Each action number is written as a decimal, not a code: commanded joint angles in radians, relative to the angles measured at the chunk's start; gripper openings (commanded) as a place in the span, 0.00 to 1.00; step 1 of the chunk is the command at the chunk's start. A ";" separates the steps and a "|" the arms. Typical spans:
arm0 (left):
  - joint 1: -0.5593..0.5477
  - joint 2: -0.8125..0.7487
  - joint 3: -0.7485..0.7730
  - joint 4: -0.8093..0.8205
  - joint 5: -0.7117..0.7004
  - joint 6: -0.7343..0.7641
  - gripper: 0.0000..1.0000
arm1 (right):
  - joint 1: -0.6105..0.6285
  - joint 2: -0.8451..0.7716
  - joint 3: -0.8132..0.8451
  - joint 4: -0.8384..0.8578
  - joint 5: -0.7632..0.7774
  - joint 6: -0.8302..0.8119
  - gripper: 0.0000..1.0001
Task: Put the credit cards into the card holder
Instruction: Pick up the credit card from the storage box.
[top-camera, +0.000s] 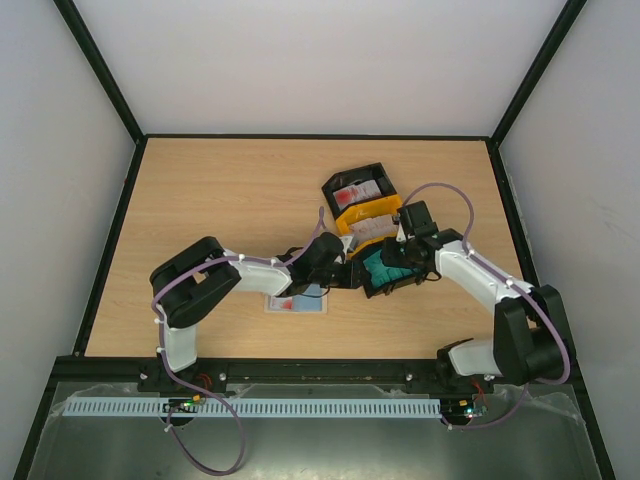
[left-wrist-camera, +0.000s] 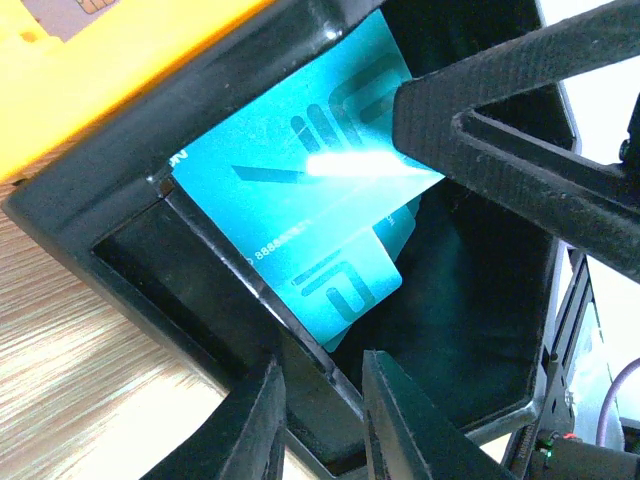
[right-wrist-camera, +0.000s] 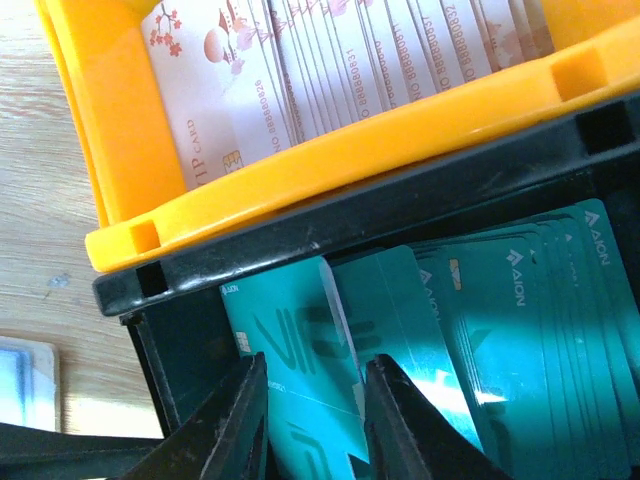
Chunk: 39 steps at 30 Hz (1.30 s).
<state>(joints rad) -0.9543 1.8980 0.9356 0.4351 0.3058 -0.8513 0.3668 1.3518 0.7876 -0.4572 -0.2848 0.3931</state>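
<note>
Starting at the left of my overhead feed, the card holder (top-camera: 297, 302) lies flat on the table (top-camera: 220, 200), at about 6 o'clock from the table's middle and just beside the left arm's wrist. I see a red patch and a blue one on it, too small to read as cards.

At 2 o'clock from it sits the black bin (left-wrist-camera: 110, 215), and the left gripper (left-wrist-camera: 322, 372) is at its near-left corner. The jaws stand a narrow way apart with the bin's rim running between them. I cannot tell whether they pinch that rim or only straddle it.

Inside that bin the teal cards (right-wrist-camera: 520, 300) stand in a leaning stack. The front teal card (left-wrist-camera: 300, 190) is tipped away from the rest, against the bin's wall. The right gripper (right-wrist-camera: 315, 368) reaches in from the 3 o'clock side, jaws part-closed with this card between them. One finger (left-wrist-camera: 490, 130) lies on its upper edge, but whether the card is truly gripped I cannot tell.

At 12 o'clock from the black bin, touching it, is the orange bin (right-wrist-camera: 330, 160), packed with upright white cards (right-wrist-camera: 300, 70) in red print. At 11 o'clock beyond that is a second black bin (top-camera: 328, 190) holding more white cards.
</note>
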 joint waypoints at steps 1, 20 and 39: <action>-0.007 0.039 0.011 -0.030 0.001 0.017 0.24 | 0.014 -0.014 -0.037 -0.017 -0.150 0.000 0.25; -0.006 0.031 0.008 -0.036 -0.002 0.021 0.24 | 0.014 -0.077 -0.051 -0.037 -0.206 0.019 0.19; -0.006 0.024 0.006 -0.041 -0.008 0.020 0.24 | 0.014 -0.096 -0.098 -0.015 -0.261 0.079 0.04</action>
<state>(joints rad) -0.9543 1.8980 0.9356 0.4347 0.3058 -0.8478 0.3691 1.2575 0.7364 -0.4107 -0.5190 0.4557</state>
